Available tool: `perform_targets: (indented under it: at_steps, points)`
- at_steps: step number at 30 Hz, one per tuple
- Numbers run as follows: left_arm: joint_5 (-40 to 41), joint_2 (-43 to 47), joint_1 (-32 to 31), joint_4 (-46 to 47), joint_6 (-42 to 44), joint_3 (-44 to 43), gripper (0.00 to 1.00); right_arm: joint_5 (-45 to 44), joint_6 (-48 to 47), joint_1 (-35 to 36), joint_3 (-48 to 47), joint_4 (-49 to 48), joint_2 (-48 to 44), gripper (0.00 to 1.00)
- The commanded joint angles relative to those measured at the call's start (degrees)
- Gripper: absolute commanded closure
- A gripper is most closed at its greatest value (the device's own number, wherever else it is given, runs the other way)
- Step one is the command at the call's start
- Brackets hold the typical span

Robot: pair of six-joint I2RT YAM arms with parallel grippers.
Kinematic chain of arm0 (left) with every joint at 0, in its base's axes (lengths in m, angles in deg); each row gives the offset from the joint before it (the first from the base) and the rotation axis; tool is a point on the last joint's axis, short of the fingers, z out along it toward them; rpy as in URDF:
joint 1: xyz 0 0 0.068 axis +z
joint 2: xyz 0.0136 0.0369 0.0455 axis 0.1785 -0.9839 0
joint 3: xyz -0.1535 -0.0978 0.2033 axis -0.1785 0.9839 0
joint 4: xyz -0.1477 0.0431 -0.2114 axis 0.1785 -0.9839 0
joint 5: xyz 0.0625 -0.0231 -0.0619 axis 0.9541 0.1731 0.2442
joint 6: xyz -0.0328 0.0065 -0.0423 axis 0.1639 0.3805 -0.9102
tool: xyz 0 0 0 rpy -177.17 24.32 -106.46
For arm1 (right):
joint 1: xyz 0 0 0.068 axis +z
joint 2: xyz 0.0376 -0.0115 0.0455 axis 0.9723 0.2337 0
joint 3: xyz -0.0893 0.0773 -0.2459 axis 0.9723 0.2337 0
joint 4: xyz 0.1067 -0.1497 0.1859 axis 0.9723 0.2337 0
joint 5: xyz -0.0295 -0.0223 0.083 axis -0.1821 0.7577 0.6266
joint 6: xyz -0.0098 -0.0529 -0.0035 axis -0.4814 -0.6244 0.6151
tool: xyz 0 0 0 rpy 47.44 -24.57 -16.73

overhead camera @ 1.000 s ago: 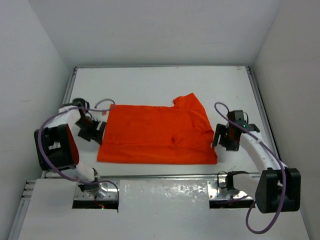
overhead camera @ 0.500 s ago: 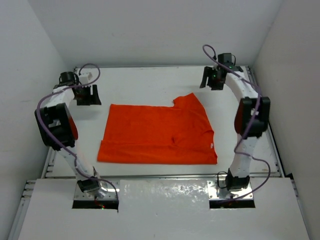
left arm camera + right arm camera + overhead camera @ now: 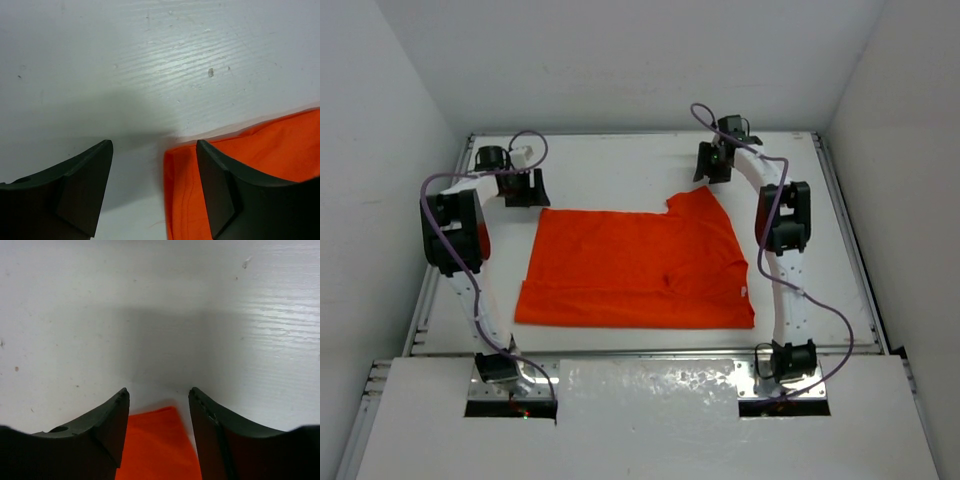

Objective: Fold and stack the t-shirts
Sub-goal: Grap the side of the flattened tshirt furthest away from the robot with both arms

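While the left fingers (image 3: pixel 82 187) and right fingers (image 3: pixel 100 432) hang wide over the top corners of the t-shirt (image 3: pixel 635 270), either could close on bare surface (image 3: pixel 620 165), missing the hem

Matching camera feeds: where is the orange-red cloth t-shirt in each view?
Top external: orange-red cloth t-shirt spread flat, mid-table.
Left wrist: one corner, lower right.
Right wrist: corner tip, bottom centre.
Shared landmark: the white table surface around it.

A scuffed white surface (image 3: pixel 620 165) sits enclosed by plain white walls (image 3: pixel 620 60) behind it and on both sides. Thin metal rails (image 3: pixel 847 230) line its edges. The light is soft and even.
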Motion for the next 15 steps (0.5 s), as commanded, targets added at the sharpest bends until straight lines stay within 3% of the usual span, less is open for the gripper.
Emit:
perform_targets:
  at_steps: [1,11,13,15]
  points:
    - [-2.1,0.1,-0.5,-1.5,0.3,-0.3,0.34,-0.9,-2.0,1.1,3.1,4.6,-0.1,0.48]
    - [-3.7,2.0,-1.1,-3.4,2.0,3.0,0.41,-1.8,-3.5,1.1,7.9,4.6,-3.2,0.6]
    - [-4.5,2.5,-1.0,-3.5,2.2,2.9,0.41,-1.9,-4.0,1.1,8.7,4.6,-3.8,0.58]
    - [-5.8,2.8,-1.1,-3.8,2.3,2.6,0.41,-2.4,-4.7,1.1,9.1,4.9,-4.1,0.47]
